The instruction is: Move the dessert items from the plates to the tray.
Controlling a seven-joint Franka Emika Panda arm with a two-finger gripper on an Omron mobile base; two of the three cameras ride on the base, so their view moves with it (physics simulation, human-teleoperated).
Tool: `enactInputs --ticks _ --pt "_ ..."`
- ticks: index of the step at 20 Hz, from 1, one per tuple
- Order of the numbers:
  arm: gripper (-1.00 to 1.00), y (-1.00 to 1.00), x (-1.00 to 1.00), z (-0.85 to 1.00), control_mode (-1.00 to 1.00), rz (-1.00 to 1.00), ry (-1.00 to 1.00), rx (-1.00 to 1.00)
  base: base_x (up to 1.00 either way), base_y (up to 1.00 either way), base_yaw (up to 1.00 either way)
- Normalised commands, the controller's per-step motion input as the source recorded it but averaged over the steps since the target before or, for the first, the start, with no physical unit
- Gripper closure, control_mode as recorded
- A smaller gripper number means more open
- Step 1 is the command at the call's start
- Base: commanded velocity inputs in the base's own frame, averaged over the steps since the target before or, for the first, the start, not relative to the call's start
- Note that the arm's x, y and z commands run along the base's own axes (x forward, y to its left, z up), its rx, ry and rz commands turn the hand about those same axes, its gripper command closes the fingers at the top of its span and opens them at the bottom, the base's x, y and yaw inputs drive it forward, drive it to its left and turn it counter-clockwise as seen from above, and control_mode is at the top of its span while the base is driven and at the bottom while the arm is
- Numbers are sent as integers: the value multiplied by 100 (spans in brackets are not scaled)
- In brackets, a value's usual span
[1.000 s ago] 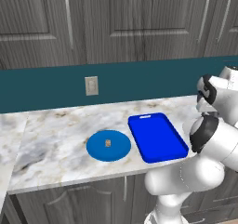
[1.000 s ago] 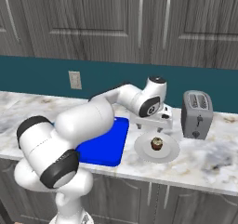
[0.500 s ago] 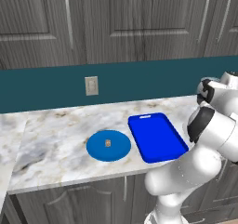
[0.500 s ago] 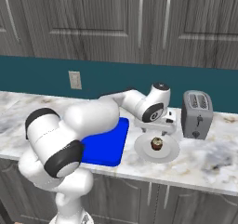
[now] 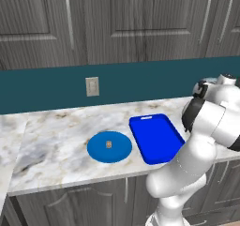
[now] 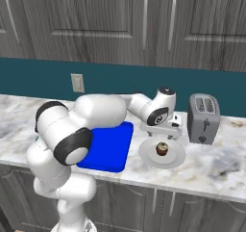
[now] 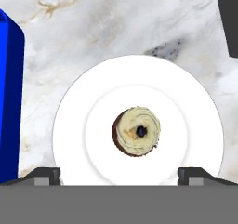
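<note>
Hand wide open, empty, above cupcake on white plate; fingertips mostly cut off. Tray partly behind arm.

At the centre of the hand view, a round white plate holds a dark-brown cupcake with swirled cream frosting. At its left edge is a bright-blue rectangular tray. In the middle of the left base view, a flat round blue plate bears a small tan cube. The marble countertop is white, veined grey and tan. A grey toaster stands at the right of the right base view.
</note>
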Motion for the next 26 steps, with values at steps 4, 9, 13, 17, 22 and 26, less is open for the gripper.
enactInputs --ticks 4,9,13,17,22,26 --pt "-100 -16 17 -20 -100 0 0 0 0 0 0" --pt "-100 -34 10 -5 -100 0 0 0 0 0 0" --pt "-100 -9 0 -9 -100 0 0 0 0 0 0" --pt "-100 0 0 -17 -100 0 0 0 0 0 0" --pt "-100 7 0 -18 -100 0 0 0 0 0 0" --pt "-100 5 0 -14 -100 0 0 0 0 0 0"
